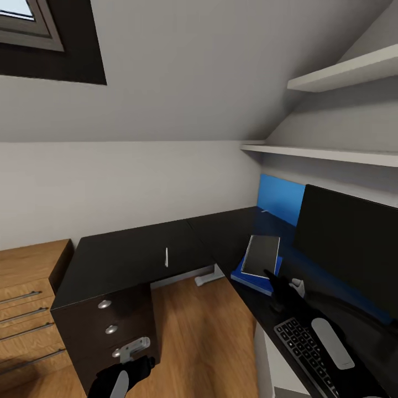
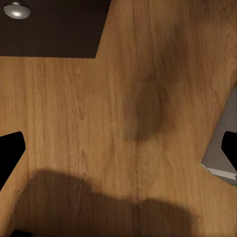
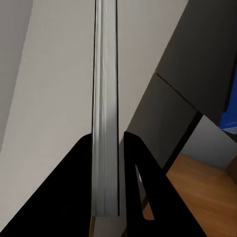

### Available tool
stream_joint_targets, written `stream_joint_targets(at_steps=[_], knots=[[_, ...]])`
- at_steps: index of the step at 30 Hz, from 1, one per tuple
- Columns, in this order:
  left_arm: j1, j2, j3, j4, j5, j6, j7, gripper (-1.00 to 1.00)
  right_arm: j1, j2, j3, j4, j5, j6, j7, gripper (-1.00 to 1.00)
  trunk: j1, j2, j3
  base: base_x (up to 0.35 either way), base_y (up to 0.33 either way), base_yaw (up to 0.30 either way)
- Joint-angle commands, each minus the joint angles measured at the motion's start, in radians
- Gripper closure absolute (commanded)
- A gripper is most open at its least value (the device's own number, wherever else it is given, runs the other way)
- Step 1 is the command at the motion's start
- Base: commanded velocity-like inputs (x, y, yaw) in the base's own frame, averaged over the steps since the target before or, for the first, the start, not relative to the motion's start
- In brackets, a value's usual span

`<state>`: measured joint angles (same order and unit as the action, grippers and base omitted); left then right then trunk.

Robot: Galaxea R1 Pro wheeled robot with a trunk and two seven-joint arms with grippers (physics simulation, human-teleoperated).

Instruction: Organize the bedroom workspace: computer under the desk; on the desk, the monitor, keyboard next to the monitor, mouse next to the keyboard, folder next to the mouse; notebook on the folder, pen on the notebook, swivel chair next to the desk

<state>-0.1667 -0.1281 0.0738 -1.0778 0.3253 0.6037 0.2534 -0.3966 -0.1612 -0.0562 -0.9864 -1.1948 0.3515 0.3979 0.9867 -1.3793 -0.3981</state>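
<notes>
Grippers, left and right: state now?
Left gripper: open, empty, above the wood floor.
Right gripper: shut on the notebook, held tilted over the folder.

Seen edge-on, the notebook (image 3: 105, 113) stands as a thin band of pale page edges between dark cover lines, clamped between the two black fingers (image 3: 140, 197) of the right gripper (image 3: 106, 197). Behind it spreads a pale grey wall (image 3: 54, 74), with the glossy black desk (image 3: 197, 54) angling away, a sliver of bright blue folder (image 3: 231, 108) at its edge and light wood floor (image 3: 197, 192) below
</notes>
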Motion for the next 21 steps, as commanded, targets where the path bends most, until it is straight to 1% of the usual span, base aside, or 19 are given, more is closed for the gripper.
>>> stream_joint_targets(at_steps=[1, 8, 17, 21], knots=[[0.0, -0.001, 0.001, -0.001, 0.011, 0.004, 0.007, -1.0, -0.001, 0.0, -0.002, 0.0, -0.009, 0.009, 0.001, 1.0, 0.0, -0.001, -0.001, 0.0, 0.0, 0.0], [-0.001, -0.001, 0.001, -0.001, 0.011, 0.003, 0.007, -1.0, -0.001, 0.0, -0.002, 0.0, -0.009, 0.009, 0.001, 1.0, 0.0, -0.001, -0.001, 0.014, 0.001, 0.0], [0.0, -0.001, 0.002, -0.001, 0.011, 0.003, 0.007, -1.0, -0.001, 0.002, -0.002, 0.004, -0.009, 0.002, -0.007, 1.0, 0.0, -0.001, -0.001, 0.216, 0.048, 0.0], [-0.001, -0.001, 0.003, -0.001, 0.011, 0.002, 0.007, -1.0, -0.001, 0.002, -0.004, 0.039, -0.008, 0.006, -0.01, 1.0, 0.0, -0.001, -0.001, 0.119, 0.005, 0.0]])
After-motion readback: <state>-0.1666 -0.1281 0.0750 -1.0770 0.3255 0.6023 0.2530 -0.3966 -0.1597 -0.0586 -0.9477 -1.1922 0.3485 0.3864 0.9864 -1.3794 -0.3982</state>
